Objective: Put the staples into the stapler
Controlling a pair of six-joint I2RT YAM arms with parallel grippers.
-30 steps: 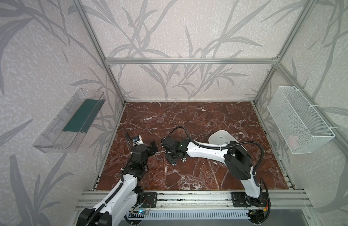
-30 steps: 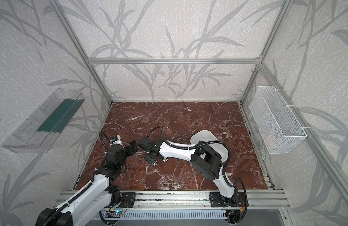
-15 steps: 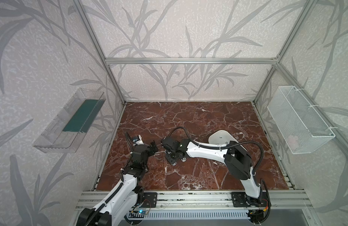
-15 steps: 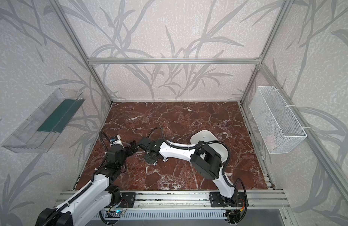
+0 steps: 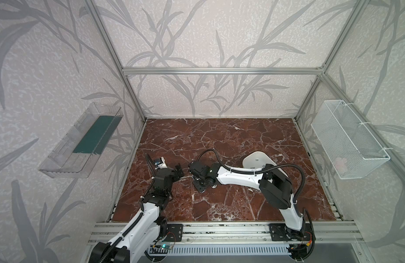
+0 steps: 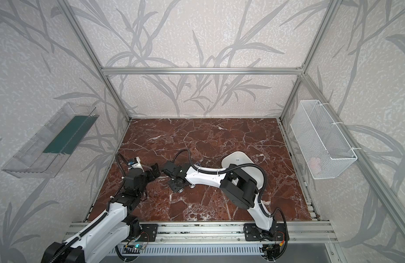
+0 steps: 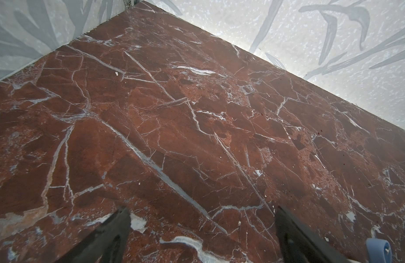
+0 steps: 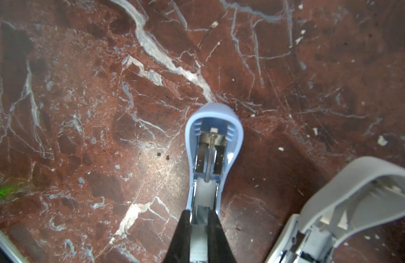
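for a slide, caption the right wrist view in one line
Right gripper clamps a staple strip at an opened blue stapler over the red marble table, a grey stapler open beside it.

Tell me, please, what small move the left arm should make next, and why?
Probably keep the left gripper still while the right one loads a staple strip. Its fingers stand open and empty over the marble table, while the right gripper is shut on the staple strip at the blue stapler, which is opened with its inside showing. The staples show between the right fingers, so none must be found first.
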